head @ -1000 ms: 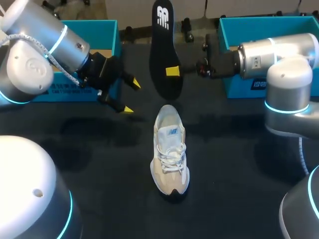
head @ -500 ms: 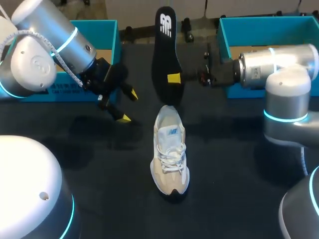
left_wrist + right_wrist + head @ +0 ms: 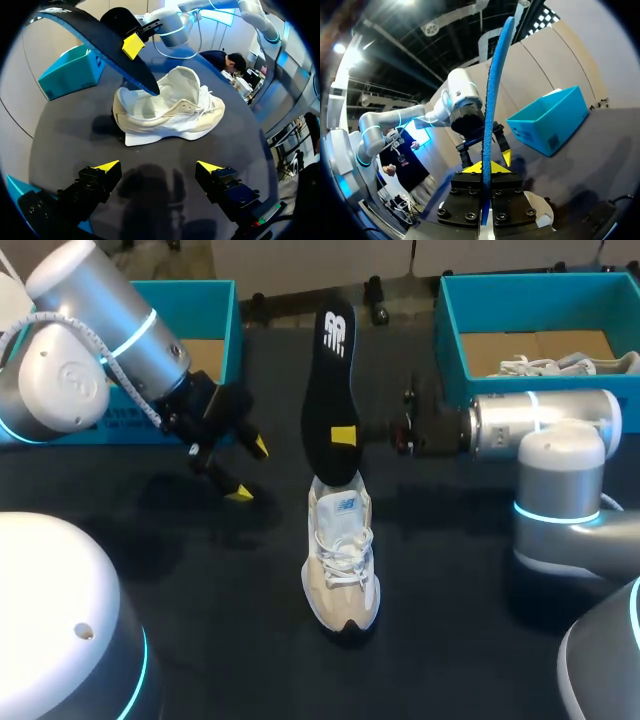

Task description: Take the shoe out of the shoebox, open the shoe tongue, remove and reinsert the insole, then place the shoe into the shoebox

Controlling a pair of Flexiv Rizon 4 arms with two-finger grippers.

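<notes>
My right fingers (image 3: 343,436) are pinched shut on the insole (image 3: 332,390), gripping it by its flat faces a bit above its lower end. It stands at a slant, with that lower end right at the mouth of the shoe (image 3: 342,550). I can't tell whether it's touching the lining or actually inside. My left fingers (image 3: 107,166) are spread wide with nothing in them, hanging low over the desk (image 3: 460,620) just off the shoe's side.

Looks to me like I'm in the put-the-insole-back part. To do it right I'd lay the insole down so it's more in line with the sole and feed the lower end toward the toe, not push straight down. It's thin and floppy, so it'll probably buckle or catch on the tongue if I shove it. The shoe is light and sits loose too, so it could skate away. Bringing the left fingers in to hold the heel or lift the tongue seems smart.

The shoe stands upright mid-desk on a dark, matte top, heel toward the far side. There's a teal box (image 3: 220,300) behind my left arm and another teal box (image 3: 452,330) at the far right with a second shoe (image 3: 545,365) in it.
</notes>
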